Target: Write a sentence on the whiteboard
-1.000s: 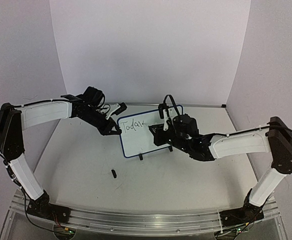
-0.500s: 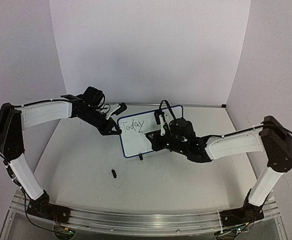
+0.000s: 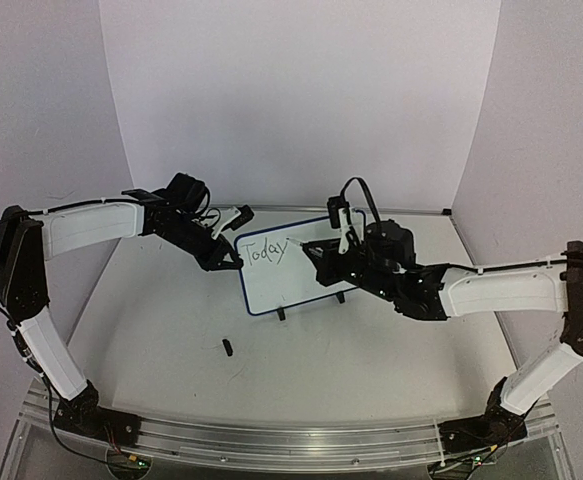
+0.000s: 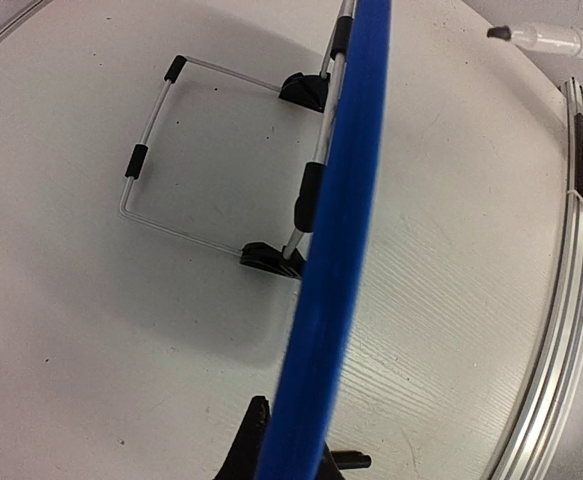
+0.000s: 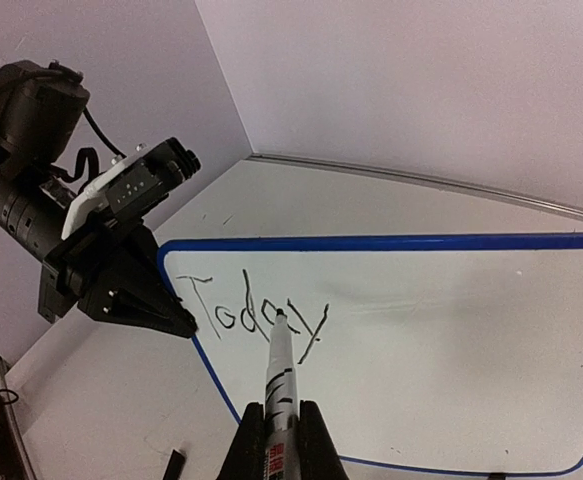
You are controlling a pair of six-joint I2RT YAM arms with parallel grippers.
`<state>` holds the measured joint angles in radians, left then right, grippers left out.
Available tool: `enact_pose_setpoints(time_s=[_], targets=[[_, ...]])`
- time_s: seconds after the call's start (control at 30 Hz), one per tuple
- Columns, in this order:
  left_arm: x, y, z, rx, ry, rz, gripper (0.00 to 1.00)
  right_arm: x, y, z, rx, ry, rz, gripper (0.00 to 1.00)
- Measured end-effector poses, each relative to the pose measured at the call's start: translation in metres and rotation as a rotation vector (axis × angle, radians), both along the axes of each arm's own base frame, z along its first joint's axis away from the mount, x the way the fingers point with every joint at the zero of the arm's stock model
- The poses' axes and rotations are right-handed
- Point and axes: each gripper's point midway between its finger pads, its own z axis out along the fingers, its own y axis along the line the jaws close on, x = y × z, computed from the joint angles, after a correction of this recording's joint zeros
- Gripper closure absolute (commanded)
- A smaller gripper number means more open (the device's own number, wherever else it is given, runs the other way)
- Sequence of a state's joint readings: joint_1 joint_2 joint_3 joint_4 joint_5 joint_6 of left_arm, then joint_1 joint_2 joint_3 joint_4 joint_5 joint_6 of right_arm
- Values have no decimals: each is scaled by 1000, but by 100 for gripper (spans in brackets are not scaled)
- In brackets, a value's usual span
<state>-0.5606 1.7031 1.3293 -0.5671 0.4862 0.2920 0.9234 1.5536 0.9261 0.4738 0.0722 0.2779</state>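
Note:
The whiteboard point(image 3: 296, 280), white with a blue rim, stands on the table. The sentence point(image 3: 264, 251) reads only "Today", at the board's top left; it also shows in the right wrist view point(image 5: 251, 318). My left gripper point(image 3: 233, 262) is shut on the board's left rim point(image 4: 341, 250), with its black fingers point(image 4: 246, 455) on either side. My right gripper point(image 3: 323, 250) is shut on a black-and-white marker point(image 5: 281, 385). The marker's tip point(image 5: 279, 315) points at the "ay". In the left wrist view the marker point(image 4: 546, 38) is a little off the board's face.
A black marker cap point(image 3: 227, 347) lies on the table in front of the board, also in the right wrist view point(image 5: 172, 465). The thin wire stand point(image 4: 161, 150) and black clip feet point(image 4: 269, 258) are behind the board. Purple walls enclose the back and sides.
The "y" has been added, so the writing went from "Toda" to "Today". My right gripper then moved up and right with the marker. The left arm has not moved.

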Motion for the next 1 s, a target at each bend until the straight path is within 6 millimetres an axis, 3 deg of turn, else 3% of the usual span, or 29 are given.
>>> enact_pose_setpoints(time_s=[0.57,1.0], targets=[[0,0,0,1,-1,-1,100,20,3,-15,-69,-7,-75,100],[0,-1,0,1,-1,-1,100,27,0,-14,-79,-19,-118,100]])
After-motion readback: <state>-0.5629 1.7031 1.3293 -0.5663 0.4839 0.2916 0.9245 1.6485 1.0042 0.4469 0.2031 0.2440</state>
